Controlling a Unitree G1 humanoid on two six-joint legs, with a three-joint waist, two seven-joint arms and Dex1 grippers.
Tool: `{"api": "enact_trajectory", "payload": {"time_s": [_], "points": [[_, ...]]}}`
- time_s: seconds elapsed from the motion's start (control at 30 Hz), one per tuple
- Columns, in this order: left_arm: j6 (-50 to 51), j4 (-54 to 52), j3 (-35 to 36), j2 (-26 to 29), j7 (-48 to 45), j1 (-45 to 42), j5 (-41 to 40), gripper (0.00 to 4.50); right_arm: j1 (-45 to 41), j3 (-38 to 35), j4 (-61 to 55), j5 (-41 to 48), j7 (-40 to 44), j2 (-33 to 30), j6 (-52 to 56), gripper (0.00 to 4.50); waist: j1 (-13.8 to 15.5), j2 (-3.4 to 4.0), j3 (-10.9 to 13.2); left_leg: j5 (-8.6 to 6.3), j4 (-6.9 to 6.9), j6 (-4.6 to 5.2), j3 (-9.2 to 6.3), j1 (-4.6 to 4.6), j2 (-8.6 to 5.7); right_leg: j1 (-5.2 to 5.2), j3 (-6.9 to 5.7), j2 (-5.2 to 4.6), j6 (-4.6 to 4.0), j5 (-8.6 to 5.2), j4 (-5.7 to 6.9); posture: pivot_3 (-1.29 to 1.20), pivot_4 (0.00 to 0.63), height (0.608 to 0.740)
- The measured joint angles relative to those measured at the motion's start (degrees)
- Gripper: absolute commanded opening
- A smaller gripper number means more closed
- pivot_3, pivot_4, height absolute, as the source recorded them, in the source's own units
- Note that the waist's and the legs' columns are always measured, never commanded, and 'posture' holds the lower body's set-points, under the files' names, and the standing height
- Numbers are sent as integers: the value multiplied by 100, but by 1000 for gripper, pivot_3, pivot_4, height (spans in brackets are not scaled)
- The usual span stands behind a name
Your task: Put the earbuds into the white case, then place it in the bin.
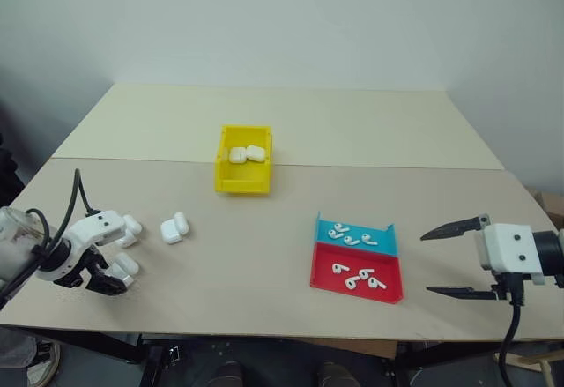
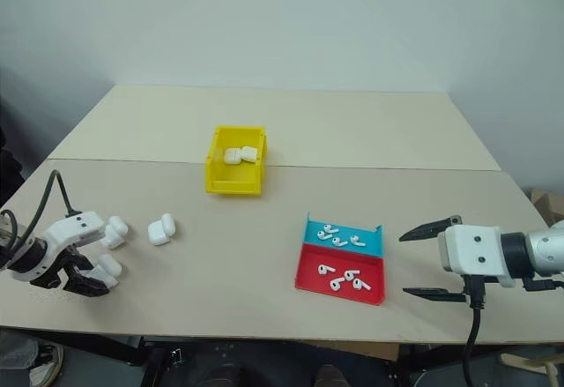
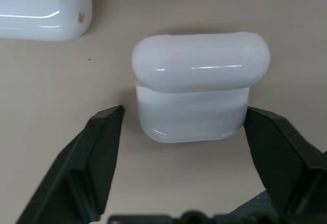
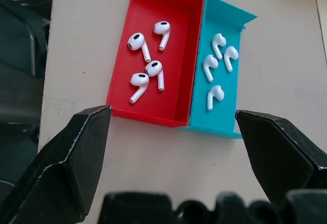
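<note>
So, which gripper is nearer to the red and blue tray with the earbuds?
The right. The right gripper hangs open just beside the red and blue tray, while the left gripper is at the table's far left edge, among the white cases.

A bin (image 1: 242, 175) is being shown toward the back middle of the table (image 1: 352, 122), with two cases (image 1: 248, 153) lying inside it. A two-part tray (image 1: 357, 264) holding earbuds (image 1: 359, 277) is being seen right of centre. More cases (image 1: 174, 228) are being shown at the left.

Five cases (image 1: 174, 228), eight earbuds (image 4: 145, 76)
</note>
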Motion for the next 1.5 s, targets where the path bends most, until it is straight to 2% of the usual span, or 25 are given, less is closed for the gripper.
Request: {"api": "enact_trajectory", "payload": {"time_s": [0.03, 0.4, 0.57, 0.67, 0.73, 0.8, 0.87, 0.97, 1.0, 1.1, 1.2, 1.37, 1.5], "points": [[31, 3, 23, -16, 23, 0, 12, 2723, -13, 3, 7, -1, 0, 0, -4, 4500, 0, 0, 0, 0, 1, 0, 0, 2, 0, 1, 0, 0, 0, 0, 4, 0, 150, 740], [81, -232, 343, -86, 267, 302, 32, 2725, -161, 22, 115, -20, 1, 0, -36, 4500, -1, 3, -2, 0, 4, 0, 0, 15, -2, 6, 3, -2, 4, -4, 22, 0, 150, 740], [122, -739, 865, -75, 520, 874, -56, 2725, -212, 27, 152, -68, 17, -7, -72, 4500, -7, 2, -1, 0, 5, 0, 0, 17, -2, 7, 4, -2, 4, -4, 25, 0, 150, 740], [260, -1480, 1643, -87, 569, 1469, -318, 2725, -295, 44, 229, -71, 55, -36, -75, 4500, -21, -9, 5, 0, 5, 0, 0, 9, 0, 0, 3, -2, 3, -4, 24, 0, 150, 740], [131, -1959, 2483, -359, 639, 1782, -440, 2725, -428, 65, 267, -77, 66, -74, -74, 4500, -16, -8, 5, 0, 5, 0, 1, 13, -1, 1, 3, -5, 2, -5, 27, 0, 150, 740], [-67, -2434, 3315, -907, 791, 1943, -630, 2725, -608, 138, 374, -101, 91, -114, -70, 4500, -12, -7, 5, 0, 5, 0, 1, 15, -1, 5, 3, -5, 1, -5, 26, 0, 150, 740], [-179, -2813, 3798, -1345, 855, 1931, -964, 2725, -827, 285, 461, -107, 148, -132, -67, 4500, -13, -9, 5, 0, 8, 0, 0, 17, 0, 7, 2, -3, 1, -5, 27, 0, 150, 740], [-8, -3264, 4203, -1719, 933, 1860, -1466, 2725, -1066, 435, 525, -109, 186, -176, -34, 4500, -16, -9, 5, 0, 8, 0, -1, 17, -1, 9, 2, -5, 1, -5, 27, 0, 150, 740], [-211, -3513, 4435, -2214, 1079, 1817, -1689, 2725, -1100, 454, 506, -107, 196, -224, 1, 4500, -12, -1, 1, 0, 8, 0, -1, 17, -3, 12, 2, -6, 2, -5, 23, 0, 150, 740], [-927, -3847, 4506, -3257, 1396, 1804, -2026, 2725, -1088, 453, 322, -89, 227, -310, 152, 4500, 5, 0, 0, 0, 9, 0, -4, 16, -5, 14, 1, -8, 2, -5, 25, 0, 150, 740], [-1805, -3860, 4421, -3827, 1576, 1818, -2055, 2725, -1057, 421, 117, -24, 238, -426, 313, 4500, 1, -2, -1, 0, 10, 0, -7, 20, -7, 20, 2, -8, 1, -3, 23, 0, 150, 740], [-3200, -3629, 3864, -4376, 1372, 1934, -2017, 2725, -1043, 415, -319, -93, 196, -680, 544, 4500, -13, 0, -3, 0, 11, 0, -5, 29, -6, 25, 3, -6, 1, -3, 23, 0, 150, 740], [-4353, -2963, 3292, -4771, 1144, 1954, -1813, 2725, -1111, 420, -598, -70, 201, -787, 807, 4500, -10, 7, -7, 0, 12, 0, -5, 26, -7, 25, 3, -6, 1, -3, 20, 0, 150, 740]]}}
